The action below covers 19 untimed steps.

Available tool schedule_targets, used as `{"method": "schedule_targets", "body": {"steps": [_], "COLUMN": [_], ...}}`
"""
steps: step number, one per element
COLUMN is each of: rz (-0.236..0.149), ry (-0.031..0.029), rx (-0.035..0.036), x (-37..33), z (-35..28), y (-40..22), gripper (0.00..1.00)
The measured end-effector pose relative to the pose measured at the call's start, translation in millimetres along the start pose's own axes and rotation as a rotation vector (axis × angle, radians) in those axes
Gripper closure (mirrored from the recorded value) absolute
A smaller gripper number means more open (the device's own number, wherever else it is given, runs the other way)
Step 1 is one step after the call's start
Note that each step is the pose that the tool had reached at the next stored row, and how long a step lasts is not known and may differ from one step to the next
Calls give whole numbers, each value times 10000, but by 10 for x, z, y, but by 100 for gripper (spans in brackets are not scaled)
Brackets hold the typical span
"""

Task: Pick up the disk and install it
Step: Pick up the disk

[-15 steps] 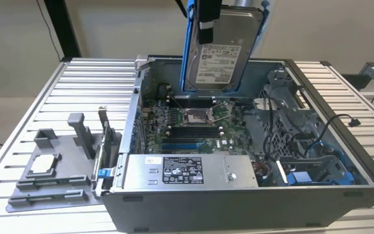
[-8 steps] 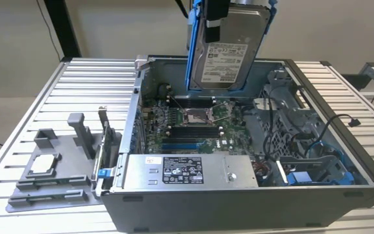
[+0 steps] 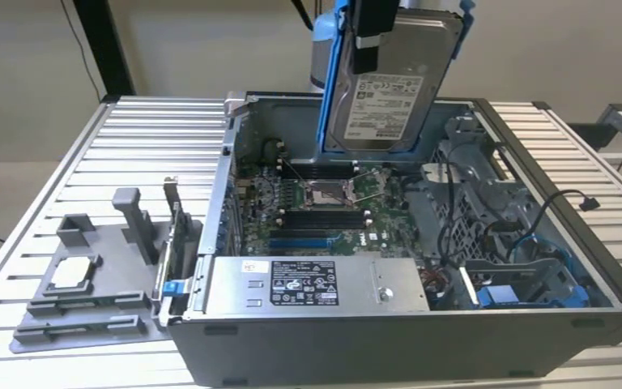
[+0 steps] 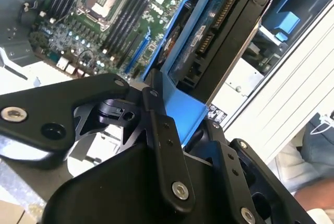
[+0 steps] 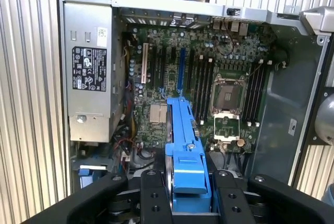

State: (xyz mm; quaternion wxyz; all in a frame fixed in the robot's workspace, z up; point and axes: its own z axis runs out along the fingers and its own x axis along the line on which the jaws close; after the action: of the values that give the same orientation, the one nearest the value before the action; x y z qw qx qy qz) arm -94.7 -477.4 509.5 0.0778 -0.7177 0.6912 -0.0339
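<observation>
I log the gripper (image 3: 371, 49) clamped on the disk (image 3: 389, 93), held upright, label toward the camera, over the open computer case (image 3: 398, 340).

Dull silver metal on the disk (image 3: 389, 89), smooth blue plastic edging; matt black gripper (image 5: 189, 185); ribbed bare-metal table (image 3: 138, 146), nine o'clock of the case (image 3: 398, 344).

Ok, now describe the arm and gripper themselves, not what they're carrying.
The gripper is matte black. It is built of flat, angular link plates with rounded ends, fastened by silver-headed screws. Its straight, bar-like fingers are dotted with small holes. In the exterior view, the arm segment is a pale grey-blue cylinder, with what looks like a dark cable beside it.
</observation>
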Motion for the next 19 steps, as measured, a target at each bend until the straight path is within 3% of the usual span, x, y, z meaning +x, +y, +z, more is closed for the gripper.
{"method": "schedule_targets", "body": {"steps": [3,10,19], "rz": [48,48,48], "ry": [8,7,6], "rx": [-6,-11,-15], "x": [35,148,307], "z": [1,12,39], "y": [-17,-131,-362], "gripper": [100,100,100]}}
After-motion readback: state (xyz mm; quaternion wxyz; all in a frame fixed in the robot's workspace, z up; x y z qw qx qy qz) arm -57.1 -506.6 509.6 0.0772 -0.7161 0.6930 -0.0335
